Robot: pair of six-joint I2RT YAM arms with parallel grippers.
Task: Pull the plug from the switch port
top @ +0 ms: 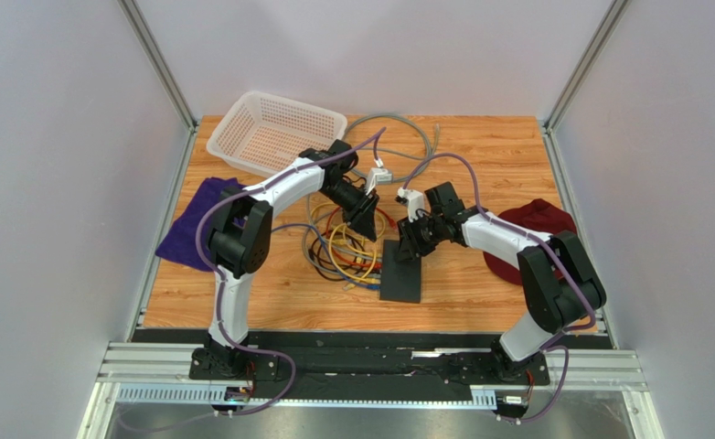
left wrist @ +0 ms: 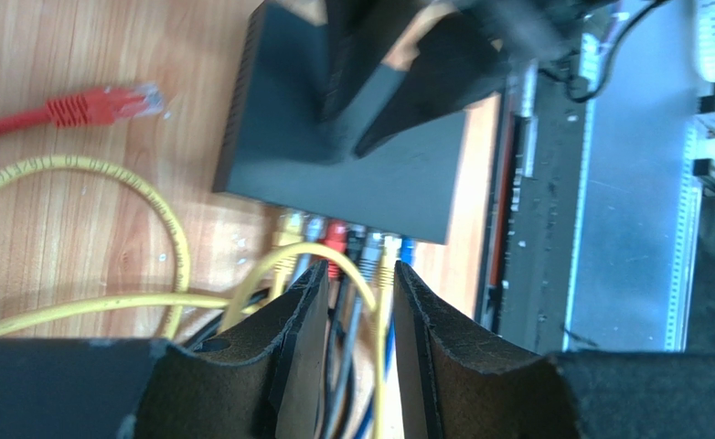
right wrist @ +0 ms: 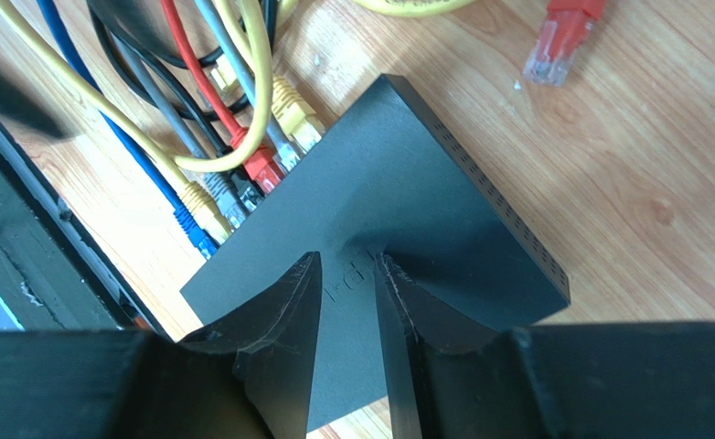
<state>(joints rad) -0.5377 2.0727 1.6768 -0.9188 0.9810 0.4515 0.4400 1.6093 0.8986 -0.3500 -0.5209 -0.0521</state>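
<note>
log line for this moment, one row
phase: pre-grasp | left tool: open, above cables | right tool: open, tips on switch | plugs: seated in ports

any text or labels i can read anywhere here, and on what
No text here can be read.
switch top: embossed logo by the right gripper, faint and partly hidden, unreadable.
yellow cable: tiny marks along the jacket, too small to read.

Tangled cables [top: 341, 249] crowd the switch [top: 401, 276] ports.
</note>
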